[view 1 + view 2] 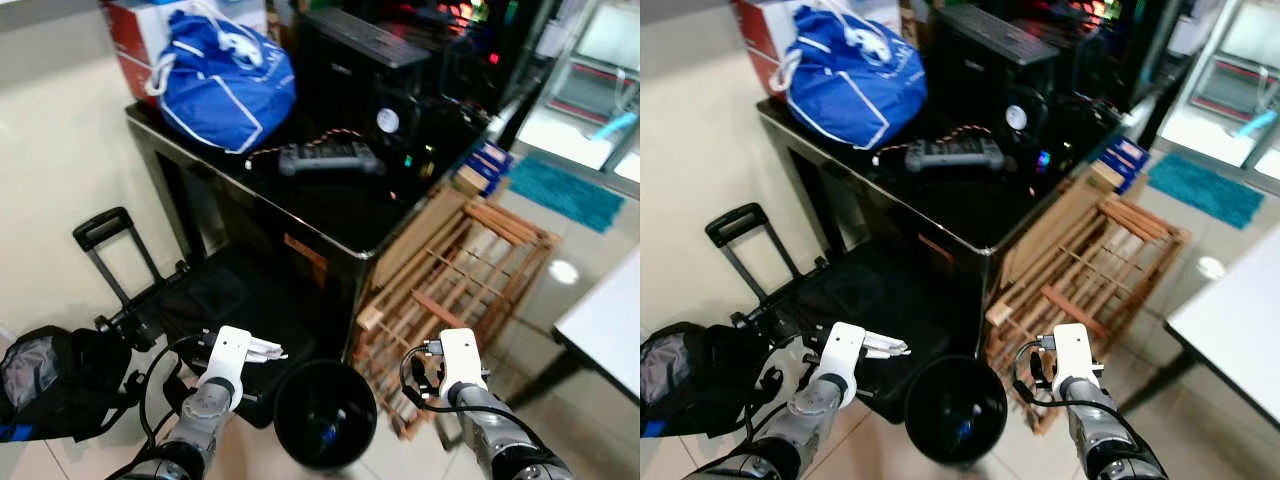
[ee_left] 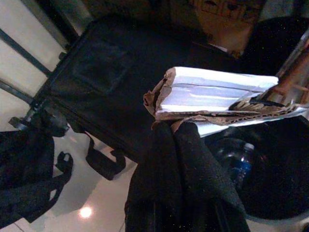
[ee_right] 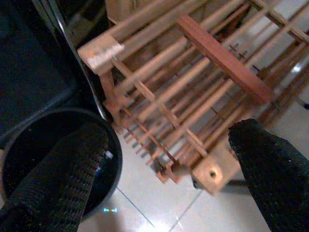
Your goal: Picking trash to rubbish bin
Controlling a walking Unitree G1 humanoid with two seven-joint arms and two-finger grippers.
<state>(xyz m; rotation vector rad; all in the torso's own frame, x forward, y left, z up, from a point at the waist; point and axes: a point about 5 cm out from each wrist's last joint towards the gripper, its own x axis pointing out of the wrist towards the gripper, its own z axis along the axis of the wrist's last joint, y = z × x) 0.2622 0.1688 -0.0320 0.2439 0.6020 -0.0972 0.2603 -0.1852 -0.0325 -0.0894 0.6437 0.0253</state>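
Note:
A torn piece of white and brown cardboard [image 2: 212, 94] is clamped in my left gripper [image 1: 258, 350], which is shut on it. The piece hangs just left of the black round rubbish bin [image 1: 284, 398] on the floor, near its rim [image 2: 270, 220]. A plastic bottle with a blue label [image 2: 241, 163] lies inside the bin. My right gripper [image 3: 164, 179] is open, its fingers [image 3: 58, 179] spread wide, low beside the bin's right side and in front of the wooden rack [image 3: 203, 82].
Behind the bin stands a black table [image 1: 330, 205] carrying a blue bag [image 1: 225, 80], a controller [image 1: 328, 158] and a computer case. A black trolley case [image 1: 215, 295] and a dark backpack [image 1: 50, 385] lie left. A white table [image 1: 605, 325] is right.

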